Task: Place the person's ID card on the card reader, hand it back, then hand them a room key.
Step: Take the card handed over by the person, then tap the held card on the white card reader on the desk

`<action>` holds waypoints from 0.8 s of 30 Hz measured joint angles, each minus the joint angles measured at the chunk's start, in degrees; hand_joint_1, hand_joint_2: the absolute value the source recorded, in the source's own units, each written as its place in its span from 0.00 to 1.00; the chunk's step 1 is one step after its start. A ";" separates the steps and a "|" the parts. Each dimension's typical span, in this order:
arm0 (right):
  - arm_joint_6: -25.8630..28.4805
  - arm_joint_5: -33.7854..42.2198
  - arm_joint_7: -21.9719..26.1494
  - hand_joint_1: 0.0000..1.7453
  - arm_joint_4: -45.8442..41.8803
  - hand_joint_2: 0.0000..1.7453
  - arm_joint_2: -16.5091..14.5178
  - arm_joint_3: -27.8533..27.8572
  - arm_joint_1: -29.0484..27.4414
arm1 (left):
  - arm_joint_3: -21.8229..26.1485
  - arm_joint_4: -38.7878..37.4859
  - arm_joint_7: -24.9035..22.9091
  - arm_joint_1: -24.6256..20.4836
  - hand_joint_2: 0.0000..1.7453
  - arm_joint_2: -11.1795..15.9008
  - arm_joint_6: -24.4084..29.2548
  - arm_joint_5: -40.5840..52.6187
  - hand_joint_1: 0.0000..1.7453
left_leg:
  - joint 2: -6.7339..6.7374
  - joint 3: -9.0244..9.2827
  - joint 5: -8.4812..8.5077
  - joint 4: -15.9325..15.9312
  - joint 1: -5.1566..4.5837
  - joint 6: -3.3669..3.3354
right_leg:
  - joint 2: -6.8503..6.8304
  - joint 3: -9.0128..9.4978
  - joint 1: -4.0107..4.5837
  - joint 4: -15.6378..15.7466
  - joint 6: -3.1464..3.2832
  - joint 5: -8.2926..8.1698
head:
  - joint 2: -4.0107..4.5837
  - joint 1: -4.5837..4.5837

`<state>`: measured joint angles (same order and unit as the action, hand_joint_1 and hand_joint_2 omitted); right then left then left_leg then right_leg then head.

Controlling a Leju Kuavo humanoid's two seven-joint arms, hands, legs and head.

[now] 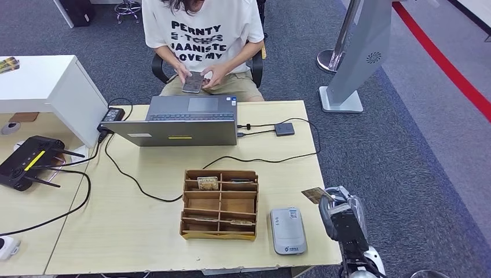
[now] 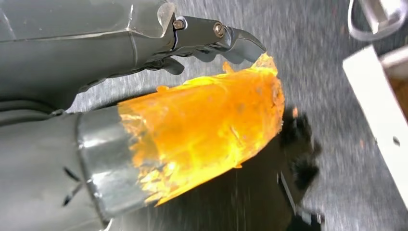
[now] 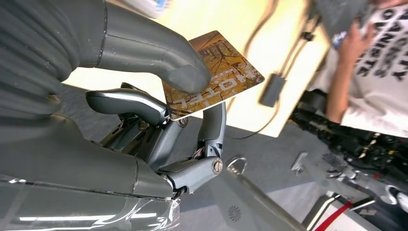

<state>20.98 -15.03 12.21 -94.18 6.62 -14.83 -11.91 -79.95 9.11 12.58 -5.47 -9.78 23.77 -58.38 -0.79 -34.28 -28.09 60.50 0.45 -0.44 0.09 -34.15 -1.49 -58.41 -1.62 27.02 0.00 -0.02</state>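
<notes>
Right hand (image 1: 341, 215), at near right table corner, pinches room key (image 3: 211, 74); person (image 1: 202, 35) sits slightly left of centre, across table. Left hand (image 2: 207, 115) state: cannot tell.

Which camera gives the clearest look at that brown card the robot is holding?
The right wrist view: the card is close up, pinched by the right hand, its lettering visible. The head view shows it small at the table edge.

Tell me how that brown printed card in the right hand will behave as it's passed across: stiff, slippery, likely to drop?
The brown printed hotel card looks thin, flat and unbent, so probably stiff and light. Its face seems glossy, so it may slide. The right hand pinches it near one edge under the thick grey thumb, with most of the card sticking out; a tug or bump could likely pivot it loose.
</notes>
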 joint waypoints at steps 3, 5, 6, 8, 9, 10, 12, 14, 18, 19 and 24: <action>2.20 -1.44 0.16 1.00 0.00 1.00 0.21 -0.95 -1.49 | 0.02 0.00 0.03 0.04 0.00 -0.28 1.14 0.02 0.00 | 0.04 0.00 0.00 -0.01 0.00 0.00 | 0.08 -0.02 0.00 -0.01 0.00 0.00 | 0.00 0.02; 3.43 -2.12 0.26 1.00 -0.03 1.00 0.22 -1.65 -1.86 | 0.02 0.00 0.04 0.03 0.00 -0.30 1.24 -0.03 0.00 | 0.05 0.01 0.00 -0.01 0.01 0.00 | 0.09 -0.02 0.00 -0.01 0.00 0.00 | 0.00 0.02; 4.03 -2.41 0.35 1.00 -0.07 1.00 0.22 -1.94 -1.96 | 0.02 0.00 0.05 0.03 0.00 -0.30 1.25 -0.05 0.00 | 0.05 0.00 0.00 -0.01 0.00 0.00 | 0.09 -0.02 0.00 -0.01 0.00 0.00 | 0.00 0.02; 5.34 -3.08 0.70 1.00 -0.18 1.00 0.22 -2.40 -2.10 | 0.02 0.00 0.06 0.03 0.00 -0.30 1.18 -0.11 0.00 | 0.05 0.00 0.00 -0.01 0.00 0.00 | 0.08 -0.02 0.00 -0.01 0.00 0.00 | 0.00 0.01; 6.20 -3.63 0.99 1.00 -0.27 1.00 0.22 -2.63 -2.16 | 0.02 0.00 0.06 0.03 0.00 -0.30 1.13 -0.15 0.00 | 0.05 0.00 0.00 -0.01 0.00 -0.01 | 0.08 -0.01 0.00 -0.01 0.00 0.00 | 0.00 0.00; 7.13 -4.37 1.39 1.00 -0.40 1.00 0.22 -2.89 -2.21 | 0.02 0.00 0.08 0.03 0.00 -0.30 1.06 -0.20 0.00 | 0.05 0.00 0.01 0.00 0.00 -0.01 | 0.08 -0.01 -0.01 -0.01 0.00 -0.01 | 0.00 0.00; 9.26 -6.44 2.48 1.00 -0.74 1.00 0.19 -3.63 -2.30 | 0.03 0.00 0.18 0.03 0.00 -0.30 0.96 -0.31 0.00 | 0.05 0.00 0.01 0.00 0.00 -0.02 | 0.09 -0.01 -0.01 0.00 -0.01 -0.01 | 0.00 0.00; 10.90 -8.36 3.54 1.00 -1.04 1.00 0.09 -4.51 -2.34 | 0.04 0.00 0.36 0.03 0.00 -0.30 0.89 -0.39 0.00 | 0.05 0.00 0.01 0.00 0.00 -0.02 | 0.08 -0.01 -0.01 0.00 -0.01 -0.01 | 0.00 0.01; 12.08 -9.93 4.41 1.00 -1.20 1.00 -0.08 -5.98 -2.36 | 0.04 0.00 0.51 0.03 0.00 -0.28 0.80 -0.46 0.00 | 0.05 0.01 0.01 0.00 0.00 -0.02 | 0.08 -0.01 0.00 0.00 0.00 -0.01 | 0.00 0.02; 12.09 -9.95 4.42 1.00 -1.20 1.00 -0.08 -6.01 -2.36 | 0.04 0.00 0.51 0.03 0.00 -0.28 0.80 -0.46 0.00 | 0.05 0.01 0.01 0.00 0.00 -0.02 | 0.08 -0.01 0.00 0.00 0.00 -0.01 | 0.00 0.02; 12.20 -10.16 4.52 1.00 -1.20 1.00 -0.13 -6.32 -2.36 | 0.04 0.00 0.51 0.03 0.00 -0.28 0.76 -0.51 0.00 | 0.05 0.01 0.01 0.00 0.00 -0.02 | 0.08 -0.01 0.00 0.00 0.00 -0.01 | 0.00 0.02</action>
<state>33.18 -25.19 16.74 -95.38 6.49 -21.15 -14.27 -79.91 9.11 13.09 -5.44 -10.05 24.53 -58.89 -0.74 -34.28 -28.08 60.50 0.46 -0.45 0.17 -34.16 -1.49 -58.41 -1.62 27.02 0.00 0.00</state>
